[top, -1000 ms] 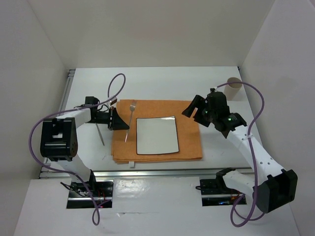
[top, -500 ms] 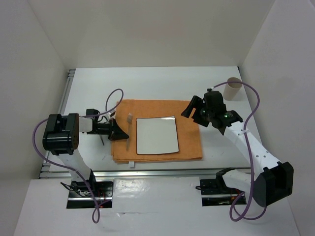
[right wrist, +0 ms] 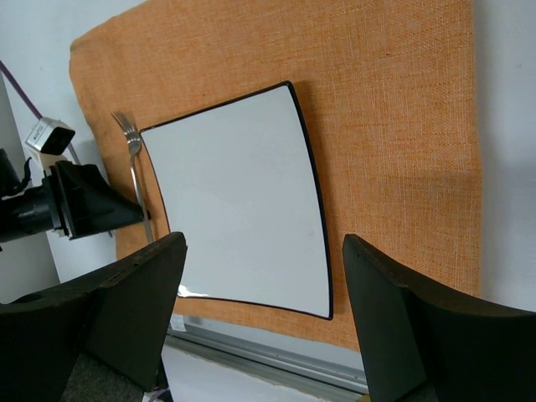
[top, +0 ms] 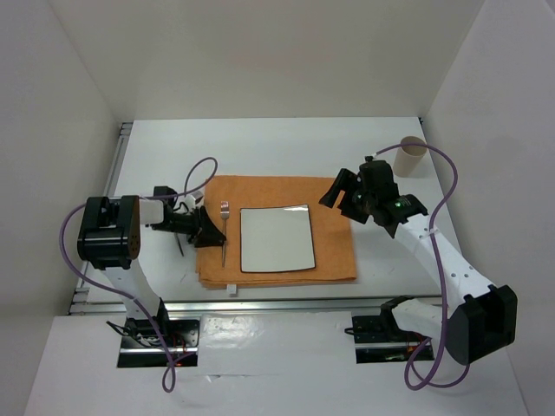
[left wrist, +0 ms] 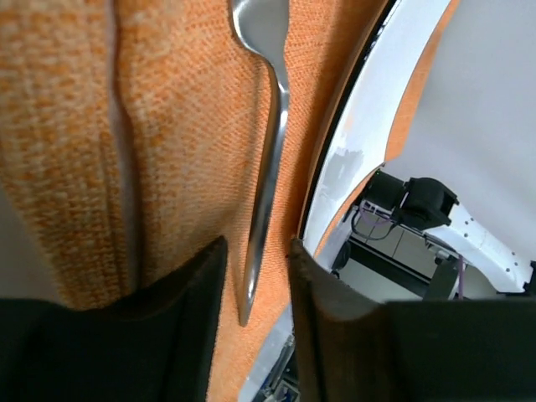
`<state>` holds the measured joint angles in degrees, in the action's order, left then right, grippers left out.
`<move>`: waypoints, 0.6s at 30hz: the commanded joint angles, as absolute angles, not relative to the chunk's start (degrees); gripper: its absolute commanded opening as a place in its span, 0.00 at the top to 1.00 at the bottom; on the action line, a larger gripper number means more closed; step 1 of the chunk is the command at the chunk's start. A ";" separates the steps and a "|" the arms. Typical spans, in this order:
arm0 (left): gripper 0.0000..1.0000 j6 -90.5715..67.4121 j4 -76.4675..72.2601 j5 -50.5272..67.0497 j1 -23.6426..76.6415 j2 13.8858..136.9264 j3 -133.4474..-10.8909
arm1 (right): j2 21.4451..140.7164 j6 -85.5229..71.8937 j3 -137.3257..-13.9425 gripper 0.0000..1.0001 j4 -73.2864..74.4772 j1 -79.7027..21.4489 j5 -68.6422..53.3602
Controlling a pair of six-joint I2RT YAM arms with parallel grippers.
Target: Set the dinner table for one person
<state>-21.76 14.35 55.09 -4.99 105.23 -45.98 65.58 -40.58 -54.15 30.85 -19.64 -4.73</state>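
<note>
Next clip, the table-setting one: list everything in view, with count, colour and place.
dinner table: one, white, under everything
cloth: one, orange, middle of the table
plate: one, white with black rim, on the cloth
fork: one, silver, on the cloth left of the plate
cup: one, beige, far right of the table
thin utensil: one, grey, table left of cloth, partly hidden
left pincer: one, black, open, straddling the fork handle
right pincer: one, black, open, empty, over the cloth's right edge
</note>
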 commanded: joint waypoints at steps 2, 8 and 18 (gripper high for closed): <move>0.54 -16.62 19.76 47.37 -5.36 104.24 -48.68 | 65.21 -39.46 -57.04 0.17 29.71 -20.04 -3.96; 0.42 -10.30 32.05 41.86 -4.83 96.36 -55.62 | 65.21 -38.77 -57.04 0.17 29.71 -20.04 -5.09; 0.32 -4.40 36.47 3.02 -4.83 88.49 -66.88 | 67.58 -35.07 -57.57 0.17 28.57 -20.04 -7.55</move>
<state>-7.70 33.01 20.25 -4.58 84.97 -66.81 66.52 -37.04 -54.98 30.59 -19.64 -6.35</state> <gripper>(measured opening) 0.682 0.829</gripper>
